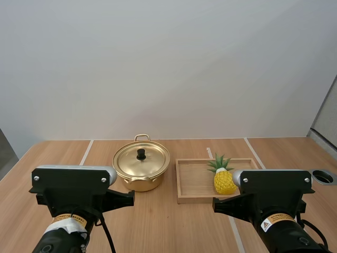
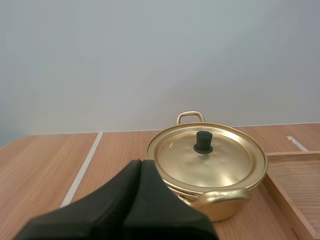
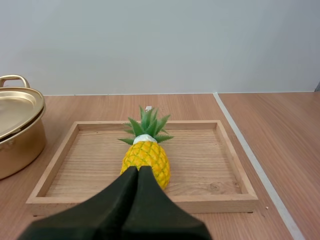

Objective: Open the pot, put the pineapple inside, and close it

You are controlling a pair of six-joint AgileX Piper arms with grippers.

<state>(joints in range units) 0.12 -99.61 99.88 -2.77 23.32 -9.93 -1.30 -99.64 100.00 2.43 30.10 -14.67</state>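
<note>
Your left claw pressed together, empty, faces lid: pot shut, lid goes first. Right claw pressed together, lined up on pineapple in tray, right of pot.

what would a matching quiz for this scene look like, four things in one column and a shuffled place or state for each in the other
Things
1. lid
2. pineapple
3. wooden tray
4. left gripper

Places or states
a. shut on nothing, short of the pot
b. on the table, to the right of the pot in the high view
c. sitting closed on the pot
d. yellow, inside the wooden tray

Right pairs: 1-c, 2-d, 3-b, 4-a
</note>
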